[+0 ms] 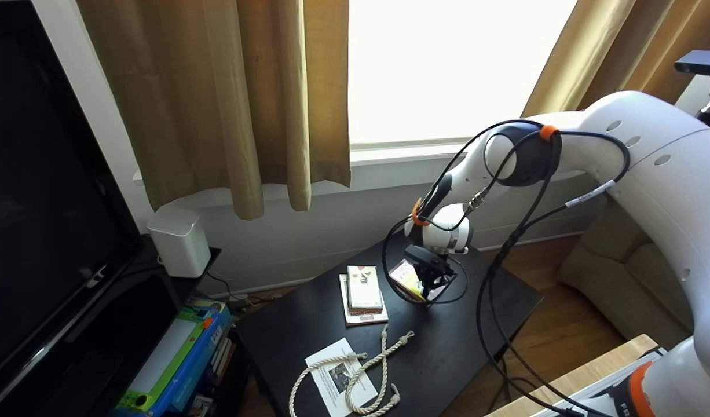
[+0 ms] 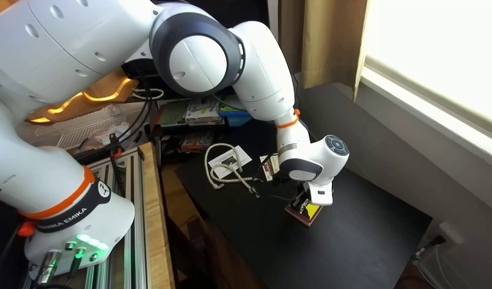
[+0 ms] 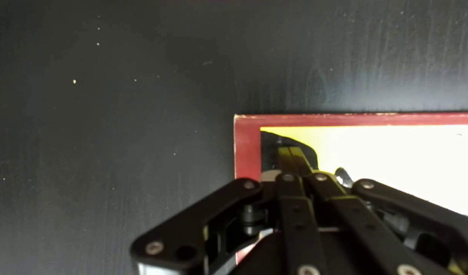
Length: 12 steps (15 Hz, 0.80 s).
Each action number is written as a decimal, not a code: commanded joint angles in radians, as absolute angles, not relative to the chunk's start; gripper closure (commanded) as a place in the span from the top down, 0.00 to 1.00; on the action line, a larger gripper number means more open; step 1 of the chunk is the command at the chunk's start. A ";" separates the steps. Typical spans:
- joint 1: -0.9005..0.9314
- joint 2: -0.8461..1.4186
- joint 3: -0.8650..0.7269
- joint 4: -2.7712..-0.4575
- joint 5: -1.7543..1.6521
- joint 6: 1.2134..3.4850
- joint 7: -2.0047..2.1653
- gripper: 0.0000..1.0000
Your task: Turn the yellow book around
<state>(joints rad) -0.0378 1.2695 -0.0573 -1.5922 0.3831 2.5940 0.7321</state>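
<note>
Yellow book (image 3: 375, 152): flat on the black table (image 2: 362, 245), yellow cover with red border and black artwork. Gripper (image 3: 294, 157) is right over it, pointing down, fingers together, tips meeting over a dark patch near one corner of the cover. Can't tell whether the tips touch the cover. Gripper and robot arm (image 1: 650, 174) hide part of the yellow book in both exterior views.

Near the yellow book, strip of bare table between: cream book (image 1: 364, 288) with a reddish mark, lying on a wider light book (image 1: 355, 319) with red print. Printed sheet (image 1: 337, 377) is farther from the yellow book than those two. Rope (image 1: 384, 354) lies partly across the sheet, some of its ends on the table between sheet and yellow book.

Arm base (image 2: 81, 224) stands well apart from the yellow book. Behind the yellow book in an exterior view: window (image 1: 447, 69) and curtain (image 1: 216, 104). White box (image 1: 180, 243) and big dark screen (image 1: 54, 174) also well apart from it, past the stacked books.
</note>
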 commanded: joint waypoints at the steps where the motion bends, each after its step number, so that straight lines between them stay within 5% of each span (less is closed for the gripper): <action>1: -0.024 1.247 -0.048 -1.637 0.376 2.642 0.687 0.00; 12: 0.066 1.112 -0.121 -1.670 0.189 2.566 0.426 0.00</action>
<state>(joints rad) 0.0482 1.1730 -0.1046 -1.6209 0.2454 2.5966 0.5130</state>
